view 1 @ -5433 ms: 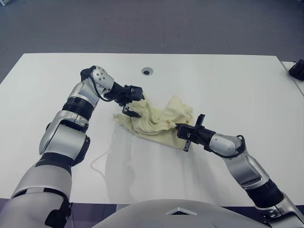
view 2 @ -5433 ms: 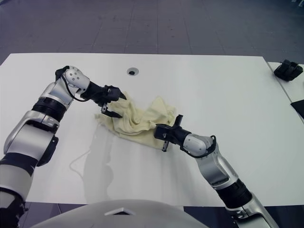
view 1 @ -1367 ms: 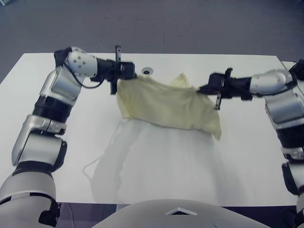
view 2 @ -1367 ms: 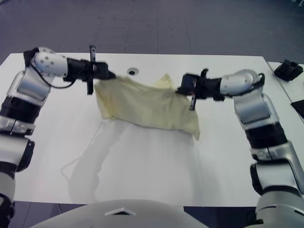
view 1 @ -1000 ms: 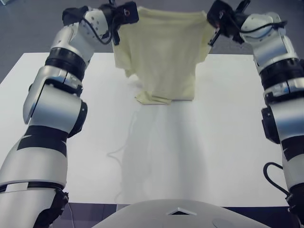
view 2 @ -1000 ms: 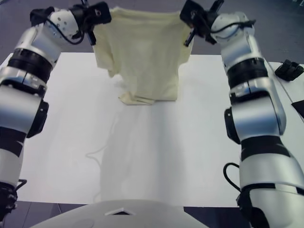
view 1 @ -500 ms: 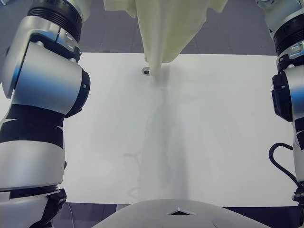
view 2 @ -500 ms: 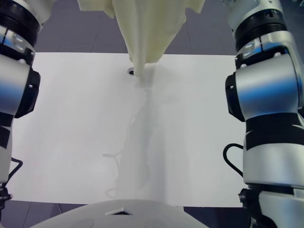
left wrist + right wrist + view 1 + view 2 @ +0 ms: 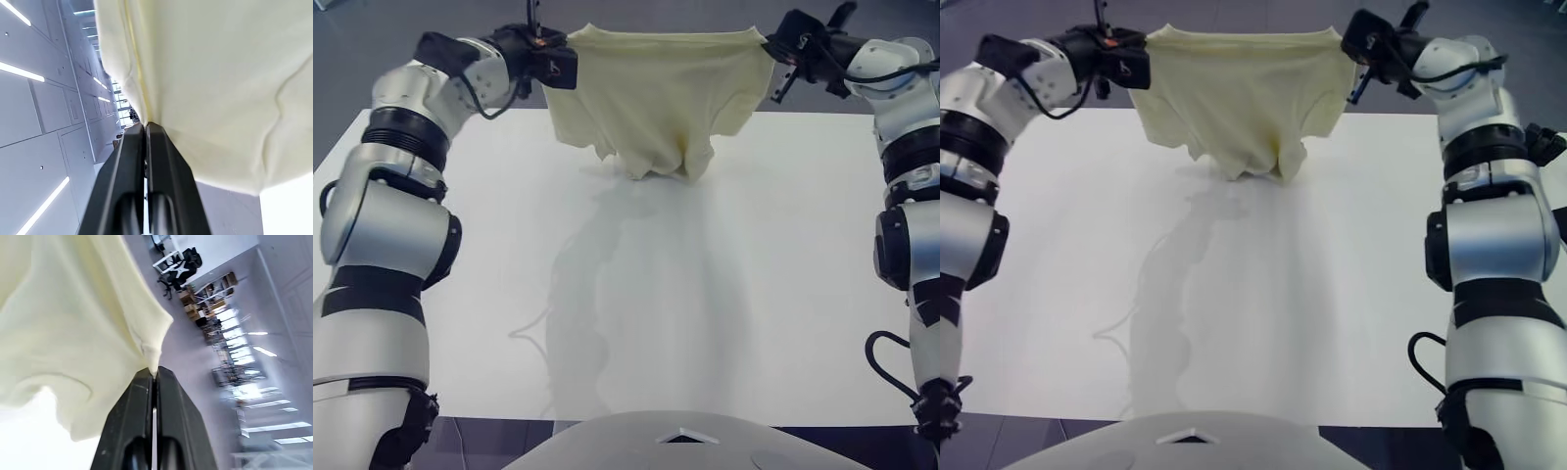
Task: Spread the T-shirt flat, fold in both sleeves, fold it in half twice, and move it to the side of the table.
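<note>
Looking across the white table [image 9: 783, 313], I see the pale yellow T-shirt [image 9: 656, 98] hanging over its far half, its bunched lower end at or just above the tabletop; I can't tell which. Higher, near the table's far edge, the left gripper [image 9: 566, 47] and right gripper [image 9: 773, 51] each pinch an upper corner, cloth taut between them. Lowering both evenly while drawing toward the table's near edge should lay the hem first and smooth out the wrinkles.
</note>
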